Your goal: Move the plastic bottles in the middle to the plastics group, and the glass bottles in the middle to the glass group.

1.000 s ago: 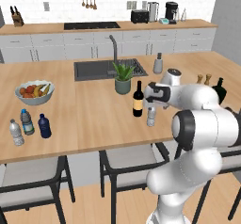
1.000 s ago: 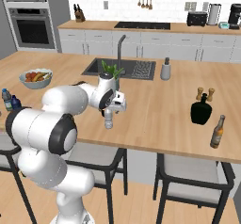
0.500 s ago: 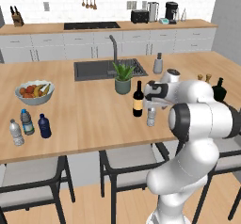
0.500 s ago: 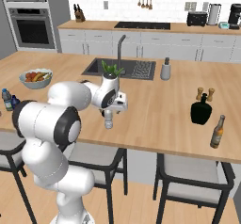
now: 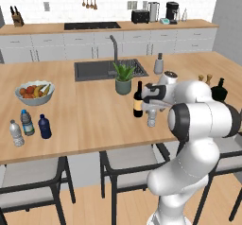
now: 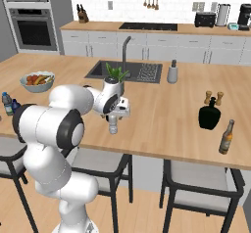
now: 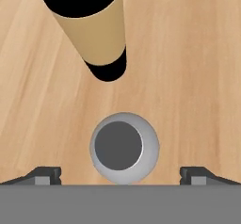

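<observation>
On the wooden island counter — end effector spread wide, empty, above clear bottle, wine bottle beside.

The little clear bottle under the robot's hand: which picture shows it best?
The right base view: the clear bottle stands in full side view on the counter, below the open gripper. The hand view looks straight down on its cap. In the left base view it stands beside the wine bottle.

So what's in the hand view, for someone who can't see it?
Looking straight down, a small clear bottle with a dark grey cap stands on the wooden counter between the open fingers. Just beyond it stands the dark wine bottle with its cream label.
</observation>
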